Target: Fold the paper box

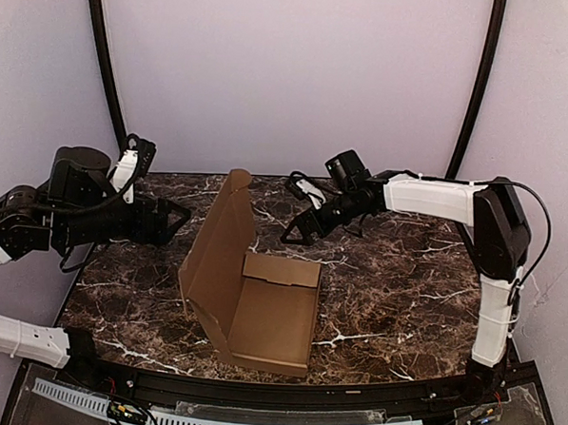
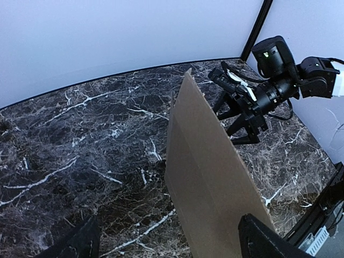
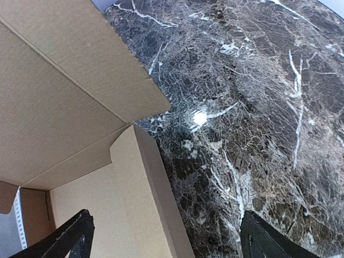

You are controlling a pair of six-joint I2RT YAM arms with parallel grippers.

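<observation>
The paper box (image 1: 264, 311) is a brown cardboard carton lying partly formed in the middle of the table. Its long left panel (image 1: 216, 238) stands upright, and a low back wall (image 1: 281, 269) is raised. My left gripper (image 1: 177, 224) hovers open, left of that panel and apart from it. In the left wrist view the panel (image 2: 209, 177) rises ahead between the open fingers (image 2: 263, 239). My right gripper (image 1: 298, 230) is open above the table, behind the box's back wall. In the right wrist view its fingertips (image 3: 269, 239) frame the carton's corner (image 3: 123, 204), touching nothing.
The dark marble table (image 1: 395, 275) runs to a black front rail (image 1: 351, 392). A white backdrop and two black curved poles (image 1: 102, 51) enclose the back. The right arm's white link (image 1: 428, 196) reaches in from the right.
</observation>
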